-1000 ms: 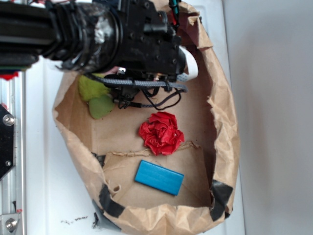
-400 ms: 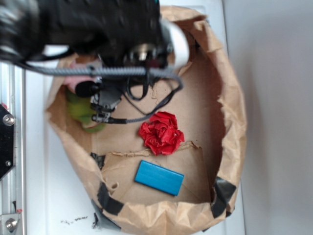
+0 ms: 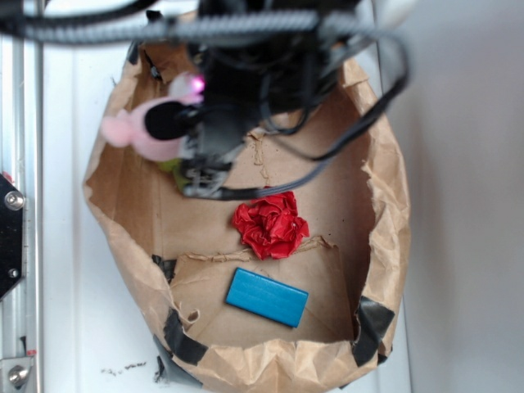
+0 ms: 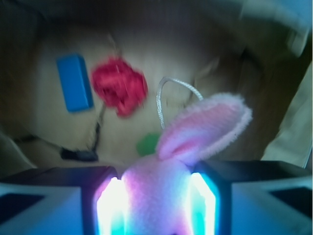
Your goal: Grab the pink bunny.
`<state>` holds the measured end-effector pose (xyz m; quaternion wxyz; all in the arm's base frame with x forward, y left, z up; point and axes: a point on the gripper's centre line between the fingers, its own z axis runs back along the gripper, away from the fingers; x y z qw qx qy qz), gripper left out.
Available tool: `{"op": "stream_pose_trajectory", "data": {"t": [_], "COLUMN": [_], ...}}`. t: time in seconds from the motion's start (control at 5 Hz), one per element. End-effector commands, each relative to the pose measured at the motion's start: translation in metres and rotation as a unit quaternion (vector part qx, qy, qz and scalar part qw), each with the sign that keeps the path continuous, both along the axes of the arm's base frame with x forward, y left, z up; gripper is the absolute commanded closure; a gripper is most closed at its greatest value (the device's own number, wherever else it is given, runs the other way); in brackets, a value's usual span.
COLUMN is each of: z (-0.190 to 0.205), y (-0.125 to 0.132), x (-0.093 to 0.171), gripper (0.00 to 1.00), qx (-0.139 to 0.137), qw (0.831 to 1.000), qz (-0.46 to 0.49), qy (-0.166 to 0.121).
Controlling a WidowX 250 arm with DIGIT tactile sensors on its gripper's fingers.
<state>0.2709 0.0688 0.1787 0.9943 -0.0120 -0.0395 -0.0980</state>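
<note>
The pink bunny (image 4: 161, 191) is clamped between my gripper's two glowing pads, one ear (image 4: 208, 125) sticking up and a thin white string loop (image 4: 168, 93) behind it. In the exterior view the pink bunny (image 3: 135, 131) hangs above the upper left of the brown paper bag (image 3: 385, 213), with my gripper (image 3: 176, 123) shut on it and the black arm and cables above. Much of the bunny's body is hidden by the fingers.
Inside the bag lie a red paper ball (image 3: 270, 225) and a blue block (image 3: 266, 296). A bit of lime-green plush (image 3: 170, 166) shows under the bunny. The bag's crumpled walls rise all around. A metal rail (image 3: 12, 246) runs along the left edge.
The arm has risen and shifted, bringing the pink bunny up off the green plush and into clear view. The bag's wall has moved slightly; the red ball and blue block lie as before.
</note>
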Motion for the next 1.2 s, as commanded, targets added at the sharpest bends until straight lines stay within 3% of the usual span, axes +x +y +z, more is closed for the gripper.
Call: {"op": "stream_pose_trajectory", "data": {"t": [0.0, 0.2, 0.4, 1.0], "z": [0.022, 0.013, 0.007, 0.004], "y": [0.003, -0.001, -0.011, -0.020], "x": [0.023, 0.026, 0.020, 0.016], "gripper": [1.00, 1.00, 1.00, 1.00], "qx": [-0.017, -0.022, 0.000, 0.053], "qw": [0.996, 0.995, 0.991, 0.986], "qz": [0.051, 0.061, 0.069, 0.079], "qy": [-0.074, -0.077, -0.114, -0.133]}}
